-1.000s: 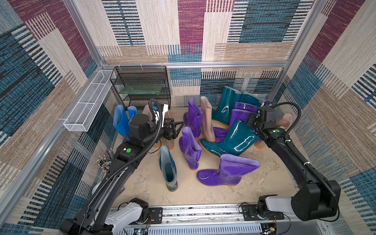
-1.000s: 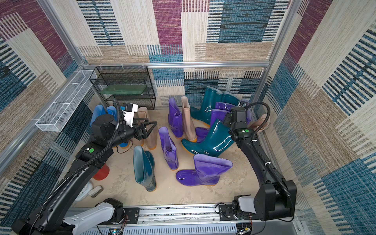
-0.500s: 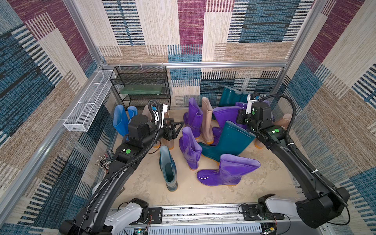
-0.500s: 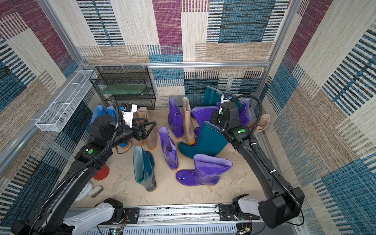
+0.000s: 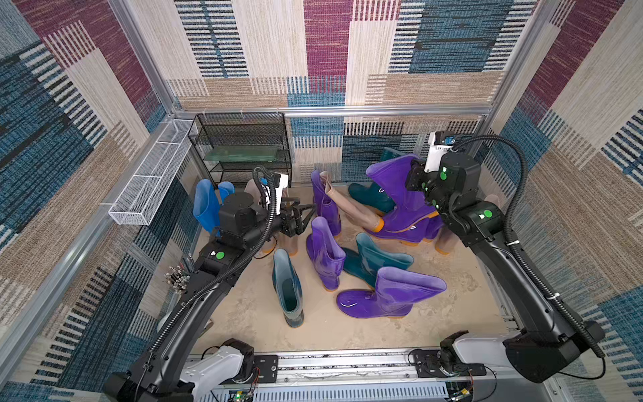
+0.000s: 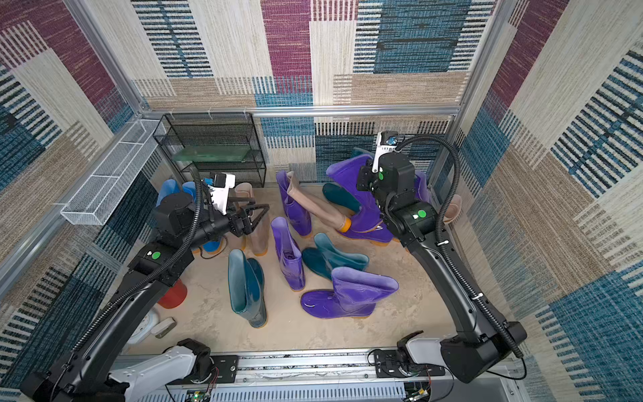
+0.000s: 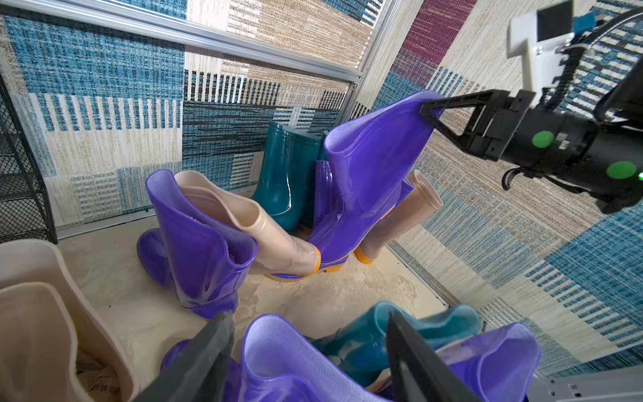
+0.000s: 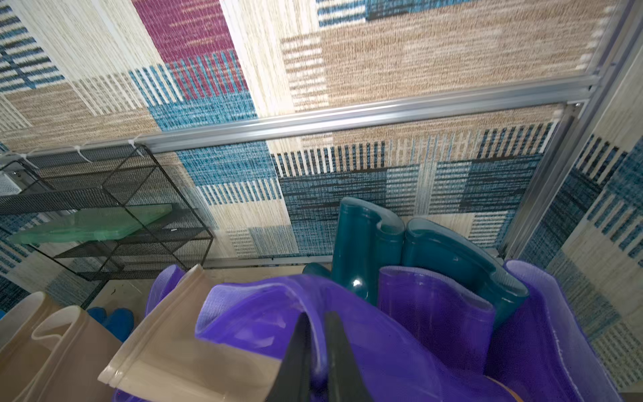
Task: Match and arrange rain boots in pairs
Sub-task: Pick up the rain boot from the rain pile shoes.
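Right gripper: fingers pinched together on the top rim of a purple boot. The boot slants away below the gripper in the back right corner, between a leaning beige boot and a teal boot. Left gripper: jaws apart, holding nothing, just beside a second purple boot.
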Controlling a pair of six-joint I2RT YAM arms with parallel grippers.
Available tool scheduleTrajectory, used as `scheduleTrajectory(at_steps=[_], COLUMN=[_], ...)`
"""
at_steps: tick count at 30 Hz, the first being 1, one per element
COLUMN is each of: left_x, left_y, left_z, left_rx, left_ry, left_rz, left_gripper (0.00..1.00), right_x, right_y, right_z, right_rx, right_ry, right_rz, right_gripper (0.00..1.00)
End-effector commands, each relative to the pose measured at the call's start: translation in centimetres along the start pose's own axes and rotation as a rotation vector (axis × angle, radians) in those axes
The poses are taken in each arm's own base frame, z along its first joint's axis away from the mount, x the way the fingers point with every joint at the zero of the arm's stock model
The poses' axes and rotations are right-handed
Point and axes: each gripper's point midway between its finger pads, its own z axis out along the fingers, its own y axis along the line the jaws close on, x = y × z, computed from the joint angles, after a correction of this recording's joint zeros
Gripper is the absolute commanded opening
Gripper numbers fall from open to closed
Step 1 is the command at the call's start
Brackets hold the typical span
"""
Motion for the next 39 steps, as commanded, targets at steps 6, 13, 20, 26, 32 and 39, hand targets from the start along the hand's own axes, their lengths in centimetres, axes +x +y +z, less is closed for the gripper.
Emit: scheduleTrajectory(at_steps=[6, 13, 20, 26, 32, 39], left_x=[-1.0, -0.4, 0.1, -0.6, -1.9, -4.1], left_y=[-1.7, -1.7, -1.8, -3.0, -5.5, -8.1], left_z=[0.1, 1.0, 1.9, 3.2, 4.3, 4.9], left_rx=[0.074, 0.083, 0.095, 0.158, 0.271, 0.364], left_ry=[-0.026, -0.007, 0.011, 0.002, -0.046, -0.160], left_rz=[0.003, -0.005, -0.001, 0.016, 0.046, 0.130], left_gripper=[0.72, 0.71, 0.72, 0.73, 0.79, 0.89], right_x=[-8.8, -12.3, -12.8, -12.2, -11.9, -11.2], right_y=[0.9, -0.9, -1.4, 2.3, 4.8, 7.4], right_z=[-3.3, -5.9, -6.3, -5.4, -6.1, -7.2], right_rx=[-0.024, 0.050, 0.038, -0.132, -0.257, -0.371], right_ry=[-0.281, -0.403, -0.433, -0.389, -0.362, -0.329], right_rz=[0.052, 0.067, 0.097, 0.110, 0.127, 0.138], right_gripper=[0.00, 0.00, 0.00, 0.00, 0.00, 0.00])
